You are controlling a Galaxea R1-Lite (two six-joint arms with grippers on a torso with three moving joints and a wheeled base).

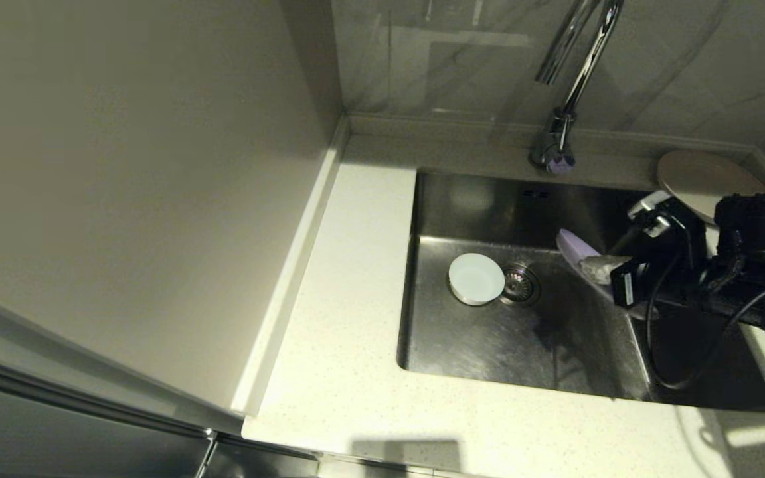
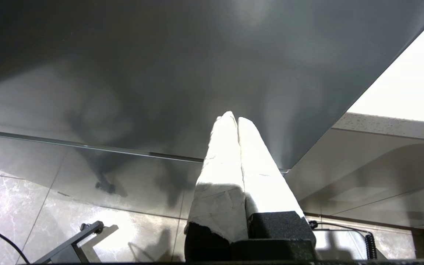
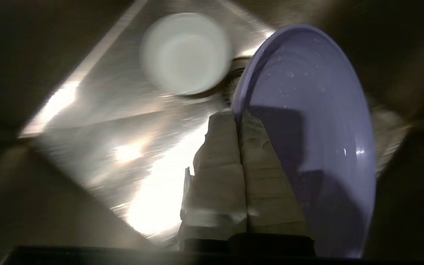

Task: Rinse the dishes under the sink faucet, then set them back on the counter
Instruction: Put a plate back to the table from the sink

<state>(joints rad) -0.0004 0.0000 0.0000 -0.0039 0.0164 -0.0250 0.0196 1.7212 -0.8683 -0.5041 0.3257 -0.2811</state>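
Right gripper is pinched tight on the rim of the lavender plate, holding it tilted on edge inside the sink, off to the right of the drain. White bowl sits on the basin floor touching the drain's left side; the beige plate rests on the bench right of the faucet. Droplets on the lavender plate, but rinsing is still to come. Best now: lift straight, bring it under the faucet, keep the pinch firm since wet glaze slips. Left gripper is parked off to the side, fingers together, empty.
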